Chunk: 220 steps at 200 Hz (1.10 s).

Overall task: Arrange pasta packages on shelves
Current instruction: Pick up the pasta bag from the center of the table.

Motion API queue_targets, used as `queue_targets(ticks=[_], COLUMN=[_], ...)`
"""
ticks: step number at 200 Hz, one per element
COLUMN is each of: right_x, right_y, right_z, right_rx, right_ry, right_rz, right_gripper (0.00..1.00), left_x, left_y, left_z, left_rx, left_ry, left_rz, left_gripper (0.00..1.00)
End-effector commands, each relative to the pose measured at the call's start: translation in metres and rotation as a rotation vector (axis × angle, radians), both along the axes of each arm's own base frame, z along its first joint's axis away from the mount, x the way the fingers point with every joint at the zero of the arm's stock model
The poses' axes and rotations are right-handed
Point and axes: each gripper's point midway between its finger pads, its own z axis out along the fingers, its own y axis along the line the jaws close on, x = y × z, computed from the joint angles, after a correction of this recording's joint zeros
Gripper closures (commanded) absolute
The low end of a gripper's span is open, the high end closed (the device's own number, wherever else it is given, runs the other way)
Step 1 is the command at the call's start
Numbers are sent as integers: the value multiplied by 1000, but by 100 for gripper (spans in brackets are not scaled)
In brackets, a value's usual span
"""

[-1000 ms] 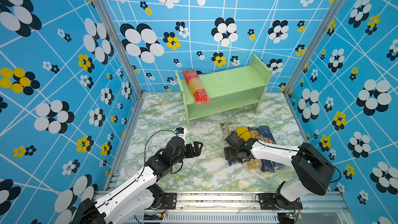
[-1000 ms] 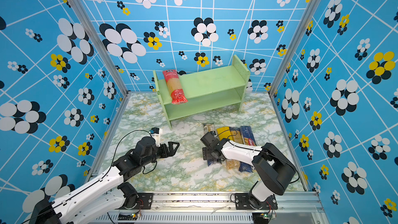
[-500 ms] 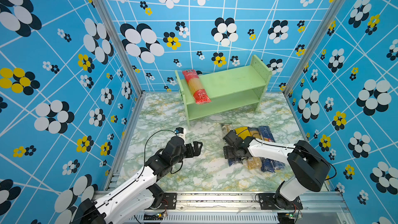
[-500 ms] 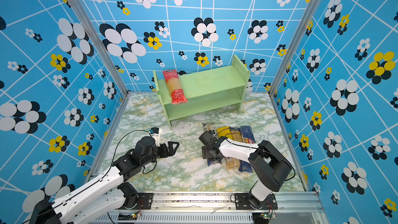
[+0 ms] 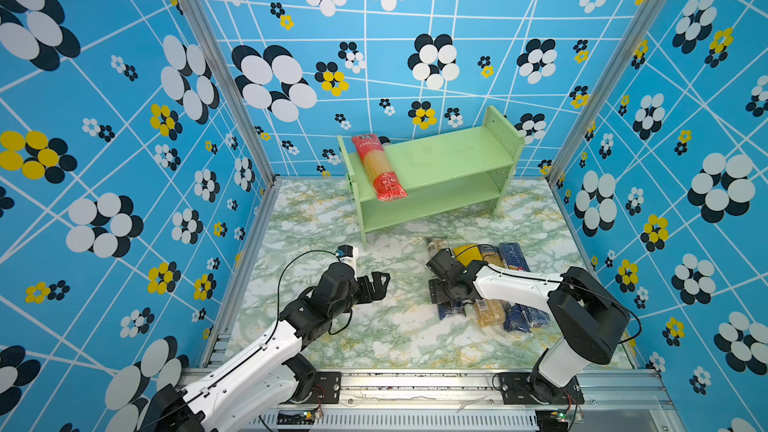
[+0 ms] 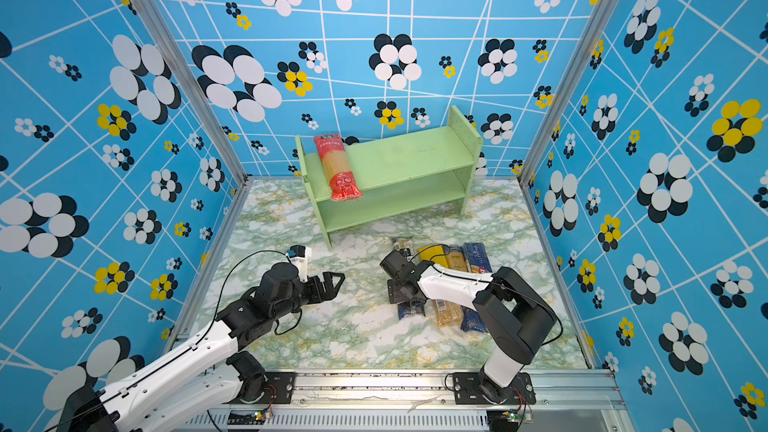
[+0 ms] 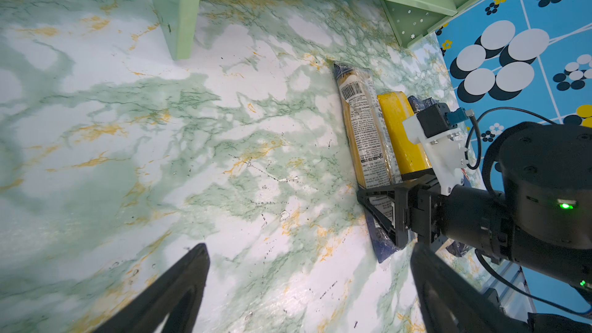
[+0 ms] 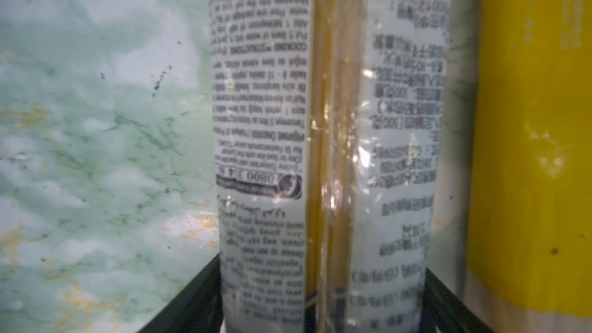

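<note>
Right gripper (image 8: 323,267) sits low over the green-and-white marble-patterned tabletop (image 5: 374,338). Its black jaws are set wide astride a long clear plastic spaghetti pack with a white printed label and dark-blue ends (image 8: 262,123). One of its fingers (image 8: 198,309) lies along each long side of the pack, nearer the end that points toward the robot. Whether they press the wrapper cannot be told.

That pack lies flat on the table, the outermost of a row on the side toward the left arm, as the left wrist view shows (image 7: 362,123). Just beside it lies a long yellow plastic pack (image 7: 400,132), then a brownish striped pack (image 6: 454,259), then a dark blue pack (image 5: 515,261). All run lengthwise side by side, partly covered by the right arm.

Farther back, a pale green two-tier shelf with peg-holed side panels (image 5: 449,160) stands by the flowered blue back wall. In both top views a long red-ended plastic spaghetti pack (image 5: 380,168) lies across its top tier near the end on the left arm's side. The pack's near end juts past the front edge.

Well apart from the packs, the left gripper (image 5: 376,284) hovers over bare marble, jaws wide and holding nothing.
</note>
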Motion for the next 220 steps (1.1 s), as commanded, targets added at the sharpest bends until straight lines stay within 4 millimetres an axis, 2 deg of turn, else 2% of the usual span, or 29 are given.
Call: queue_targets(ticks=[1,33,69,125,176,220], right_x=[-48,-53,-60,-66,-69,-75], right_y=[-18,-21,-26,-25,-26,-26], right_z=[-47,-50,-54,-59,-56,-56], right_rx=[-76,-76,-74,-74,-71,-64], right_ry=[212,224,229,235,230,229], right_rz=[50,50,44,56,51,45], right_gripper=[19,21,19,19,21,17], left_x=[0,0,0,-2,-4,-5], left_y=[3,2,2,2,6,7], left_z=[-1,0,2,0,1,-2], left_rx=[6,3,1,-2,0,1], left_ry=[4,5,3,8,1,6], left_rz=[1,-1,-1,1,10,10], left_gripper=[1,1,1,1,1,1])
